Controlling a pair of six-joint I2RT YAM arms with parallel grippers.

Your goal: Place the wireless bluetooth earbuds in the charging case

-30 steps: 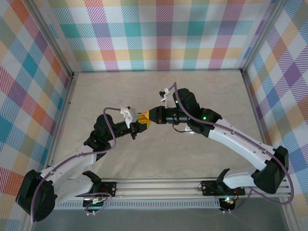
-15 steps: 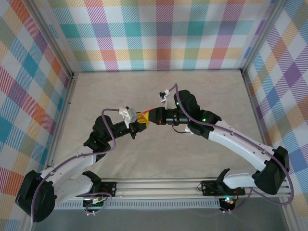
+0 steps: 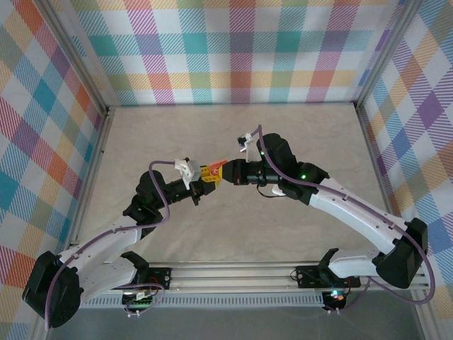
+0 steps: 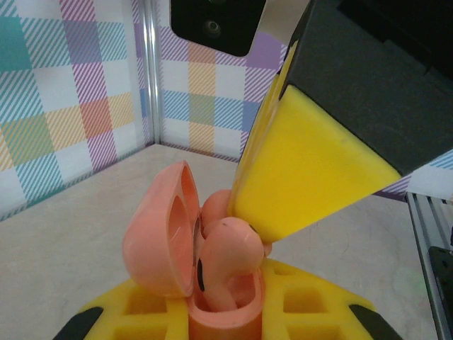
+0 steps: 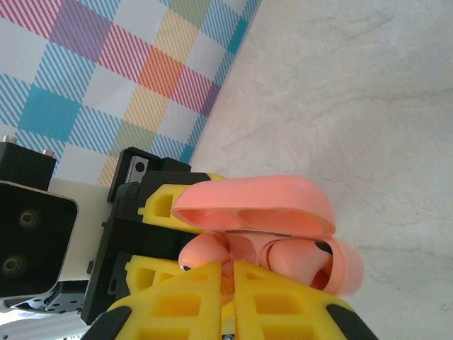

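While left jaws (image 4: 225, 315) clamped the open charging case (image 4: 157, 244) steady, right jaws (image 5: 231, 270) pinched an earbud (image 5: 209, 249) at their tips. That likely eased seating.

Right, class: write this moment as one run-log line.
left pincer: holds case | lid: open | right pincer: pinching earbud | earbud: partly in case
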